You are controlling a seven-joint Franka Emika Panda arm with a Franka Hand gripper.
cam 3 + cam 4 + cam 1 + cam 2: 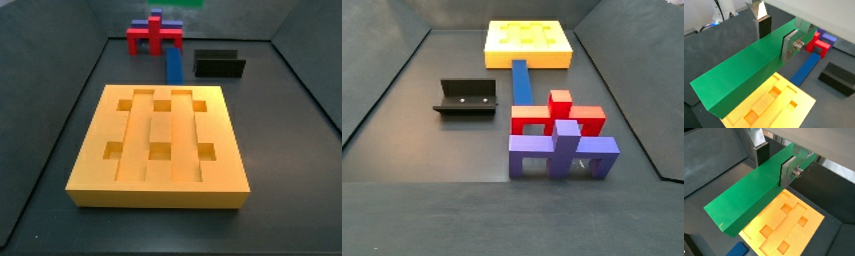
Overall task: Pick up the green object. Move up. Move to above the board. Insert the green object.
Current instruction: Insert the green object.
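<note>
My gripper (777, 40) is shut on the green object (744, 75), a long green bar that it holds near its middle. The bar juts out level above the floor, and it hangs over the board (801, 116). Both wrist views show this, with the gripper (775, 167) and bar (747, 200) over the orange-yellow board's edge (814, 234). The silver fingers (791, 44) press the bar's two sides. In both side views the board (94, 172) (496, 45) lies flat with its grooves and holes bare. The gripper is out of both side views; only a green sliver (189, 3) shows at the upper edge.
A blue bar (520, 80) lies on the floor between the board and a red piece (556, 112). A purple piece (563, 150) stands beside the red one. The black fixture (466, 97) stands off to one side, also seen in a wrist view (839, 77). Dark walls ring the floor.
</note>
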